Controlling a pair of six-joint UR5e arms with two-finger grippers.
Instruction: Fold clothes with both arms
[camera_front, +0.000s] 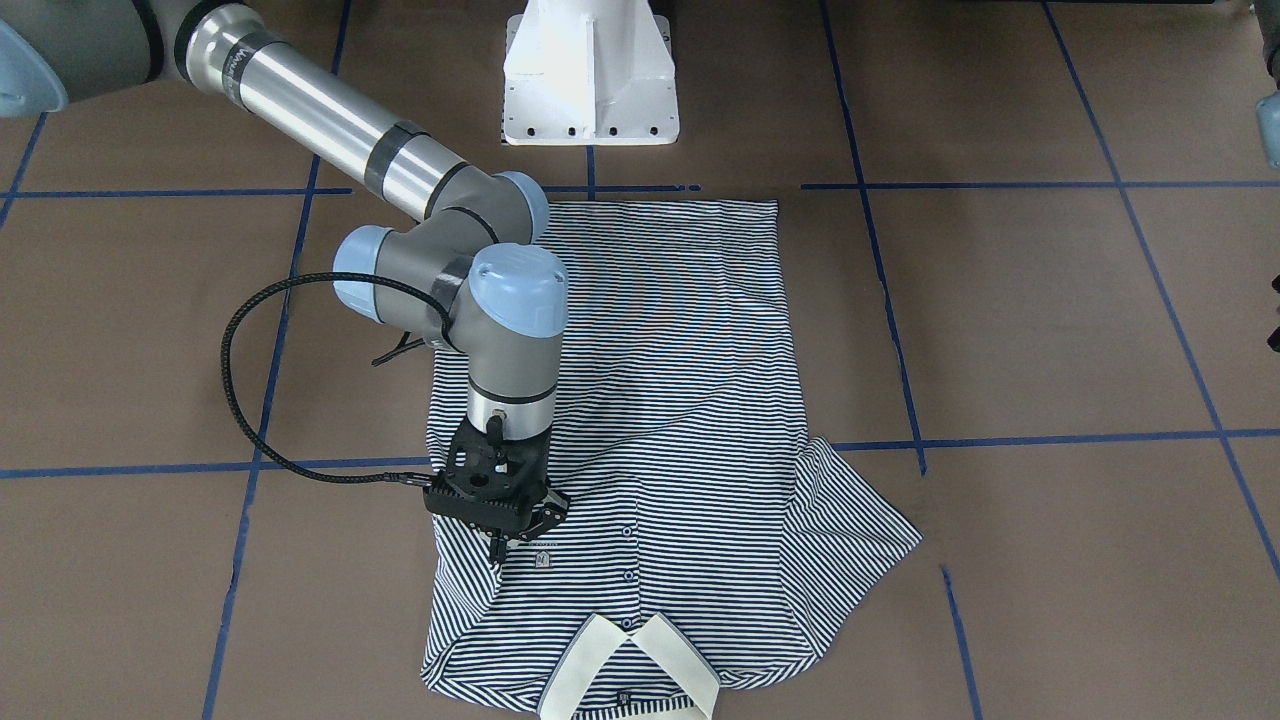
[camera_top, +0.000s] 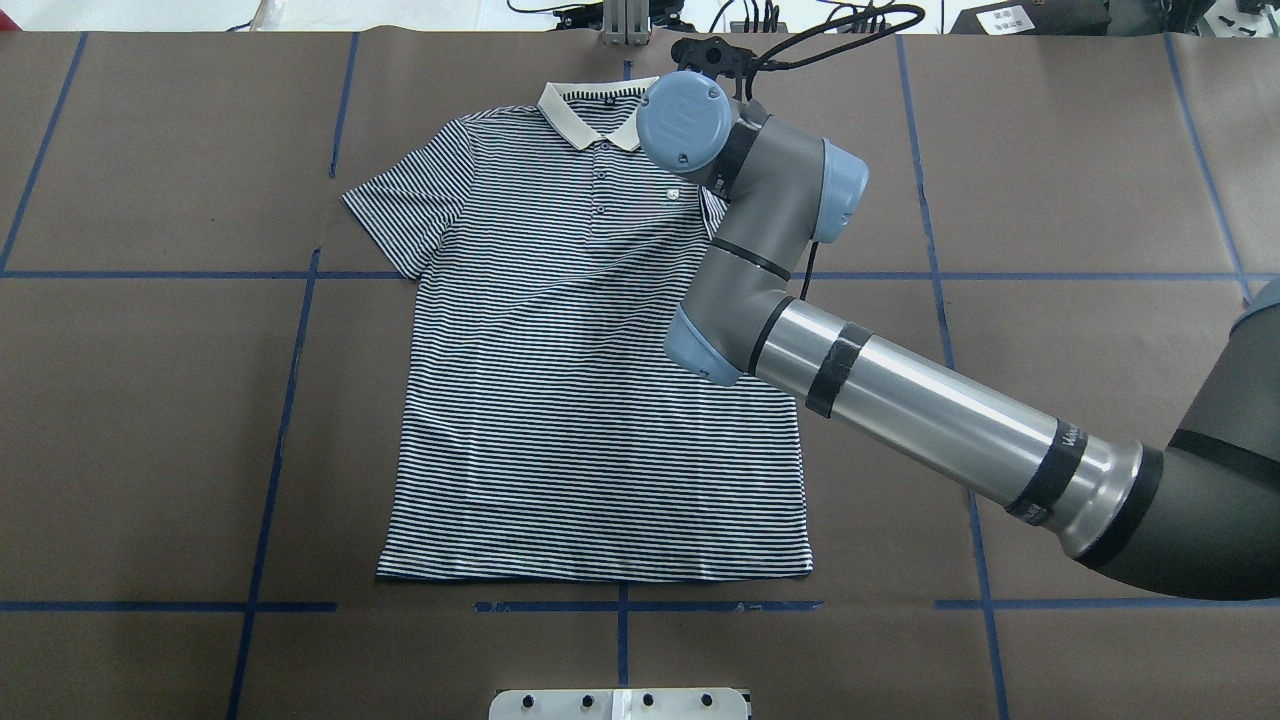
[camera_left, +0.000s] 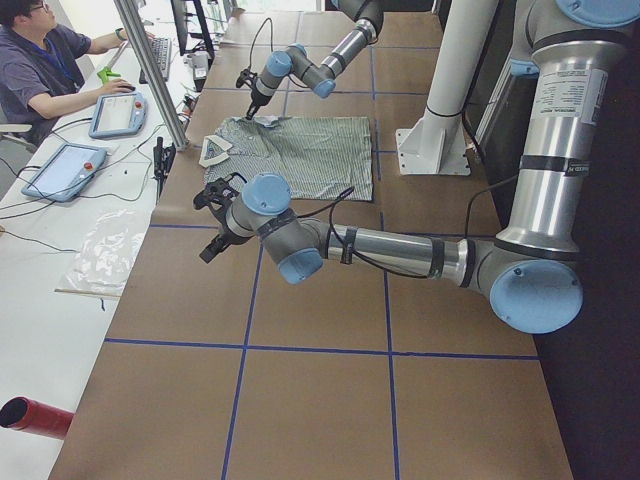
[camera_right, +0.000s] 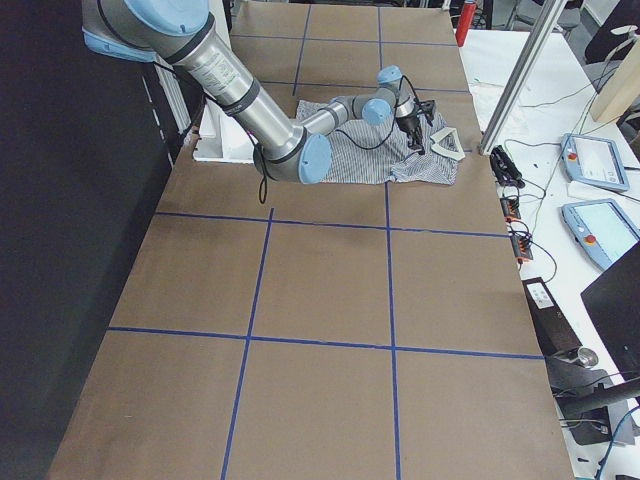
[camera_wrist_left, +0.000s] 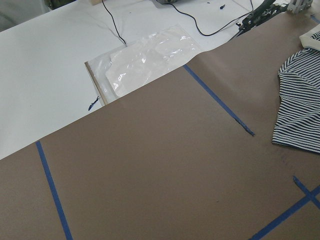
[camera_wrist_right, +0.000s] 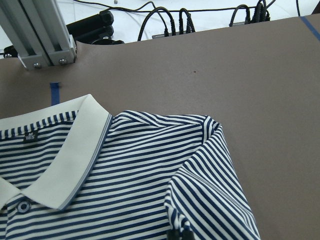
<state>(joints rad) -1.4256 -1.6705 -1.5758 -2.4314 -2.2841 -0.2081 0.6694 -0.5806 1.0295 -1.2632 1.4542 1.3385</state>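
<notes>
The striped polo shirt (camera_front: 650, 400) lies flat on the brown table, front up, with its cream collar (camera_front: 640, 660) at the side away from the robot. It also shows in the overhead view (camera_top: 590, 350). My right gripper (camera_front: 497, 552) is low over the chest beside the small logo (camera_front: 543, 559). In the right wrist view its fingertips (camera_wrist_right: 173, 234) are pinched on the sleeve (camera_wrist_right: 210, 190), which is folded in over the body. My left gripper (camera_left: 208, 225) hovers over bare table off the shirt's other sleeve (camera_wrist_left: 300, 110); it is open.
The white pedestal base (camera_front: 590, 80) stands at the robot's side of the shirt. A clear plastic bag (camera_wrist_left: 145, 60) lies on the white bench past the table edge. An aluminium post (camera_wrist_right: 40, 35) and cables stand past the collar. An operator (camera_left: 45, 60) sits at that bench.
</notes>
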